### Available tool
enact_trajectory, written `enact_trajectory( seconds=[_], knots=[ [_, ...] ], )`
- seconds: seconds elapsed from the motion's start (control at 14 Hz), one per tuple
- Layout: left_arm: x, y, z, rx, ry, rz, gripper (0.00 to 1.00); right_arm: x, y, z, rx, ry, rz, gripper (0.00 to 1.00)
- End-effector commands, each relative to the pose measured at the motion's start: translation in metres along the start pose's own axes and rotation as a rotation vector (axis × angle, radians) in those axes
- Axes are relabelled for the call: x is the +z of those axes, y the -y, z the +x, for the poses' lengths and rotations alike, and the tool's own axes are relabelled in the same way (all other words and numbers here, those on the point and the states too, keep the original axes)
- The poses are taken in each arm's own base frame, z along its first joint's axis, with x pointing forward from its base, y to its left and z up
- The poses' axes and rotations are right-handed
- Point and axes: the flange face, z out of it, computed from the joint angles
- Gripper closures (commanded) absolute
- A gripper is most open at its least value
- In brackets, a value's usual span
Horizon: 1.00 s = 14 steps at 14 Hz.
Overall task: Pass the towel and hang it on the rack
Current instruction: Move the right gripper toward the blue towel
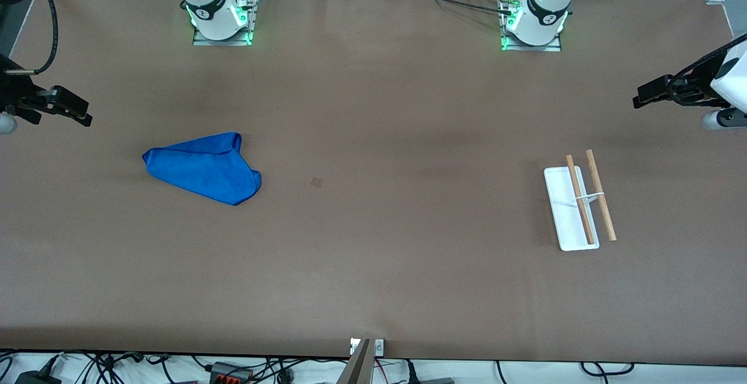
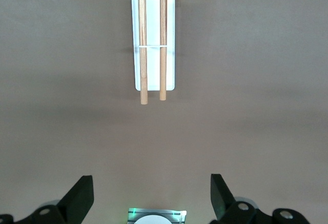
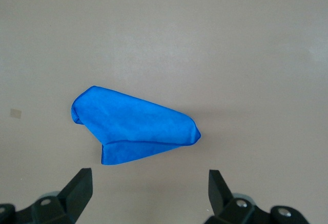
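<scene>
The blue towel [image 1: 201,168] lies crumpled in a rough triangle on the brown table toward the right arm's end; it also shows in the right wrist view [image 3: 133,129]. The rack [image 1: 578,206], a white base with two wooden rods, stands toward the left arm's end and shows in the left wrist view [image 2: 154,44]. My right gripper [image 1: 81,114] [image 3: 148,178] hangs open and empty in the air at its end of the table, apart from the towel. My left gripper [image 1: 641,98] [image 2: 151,183] hangs open and empty in the air at its own end, apart from the rack.
A small square mark [image 1: 317,182] sits on the table between towel and rack, nearer the towel. The arm bases [image 1: 222,16] [image 1: 534,22] stand along the table's edge farthest from the front camera. Cables lie below the nearest edge.
</scene>
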Motion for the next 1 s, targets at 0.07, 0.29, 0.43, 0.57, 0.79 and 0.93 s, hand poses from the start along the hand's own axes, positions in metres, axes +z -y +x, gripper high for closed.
enact_trajectory(
  seconds=[0.07, 0.29, 0.43, 0.57, 0.79, 0.93],
  knots=[
    [-0.006, 0.000, 0.002, 0.002, 0.004, -0.013, 0.00, -0.003, 0.000, -0.006, -0.011, -0.011, -0.007, 0.00],
    [-0.006, 0.001, 0.002, 0.000, 0.004, -0.013, 0.00, -0.001, 0.000, -0.005, -0.011, -0.008, -0.007, 0.00],
    [-0.006, 0.001, 0.002, -0.004, 0.004, -0.013, 0.00, 0.008, 0.002, -0.001, -0.013, 0.009, -0.007, 0.00],
    [-0.006, 0.000, 0.002, -0.001, 0.004, -0.013, 0.00, 0.030, 0.005, 0.005, -0.021, 0.061, -0.007, 0.00],
    [-0.006, 0.000, 0.002, 0.000, 0.004, -0.013, 0.00, 0.062, 0.037, 0.015, -0.064, 0.123, -0.011, 0.00],
    [-0.006, 0.001, 0.002, -0.001, 0.004, -0.013, 0.00, 0.081, 0.065, 0.021, -0.114, 0.153, -0.021, 0.00]
  ],
)
